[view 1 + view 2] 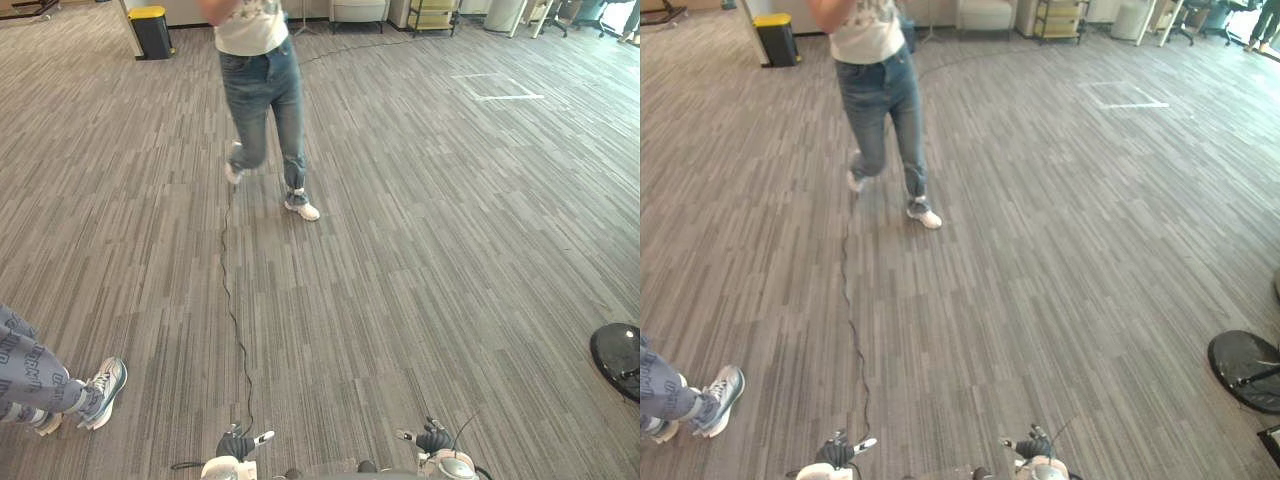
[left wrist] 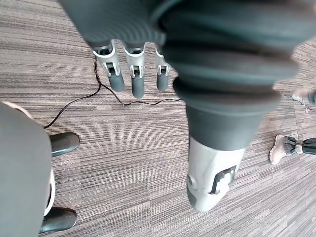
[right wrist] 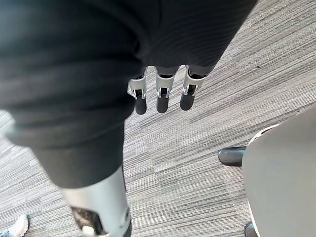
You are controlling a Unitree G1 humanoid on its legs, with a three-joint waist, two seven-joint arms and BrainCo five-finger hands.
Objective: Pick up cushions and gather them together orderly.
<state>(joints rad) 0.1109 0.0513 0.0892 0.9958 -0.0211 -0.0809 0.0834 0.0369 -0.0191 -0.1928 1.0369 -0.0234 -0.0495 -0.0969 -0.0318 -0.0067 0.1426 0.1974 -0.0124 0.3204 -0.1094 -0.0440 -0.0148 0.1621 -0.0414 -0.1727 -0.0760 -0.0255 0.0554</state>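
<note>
My left hand (image 2: 138, 79) hangs at my side over the grey striped carpet (image 1: 400, 280). Its fingers are straight and its thumb (image 2: 212, 177) stands apart, with nothing held. My right hand (image 3: 163, 96) hangs the same way on the other side, fingers straight and nothing in it. Both hands also show at the bottom edge of the eye views, the left hand (image 1: 236, 445) and the right hand (image 1: 432, 440).
A person in jeans and white shoes (image 1: 262, 100) walks straight ahead of me. Another person's leg and sneaker (image 1: 95, 392) stand at my lower left. A yellow-lidded bin (image 1: 151, 30) is far left, a dark round base (image 1: 618, 355) at the right, furniture (image 1: 358, 12) along the back.
</note>
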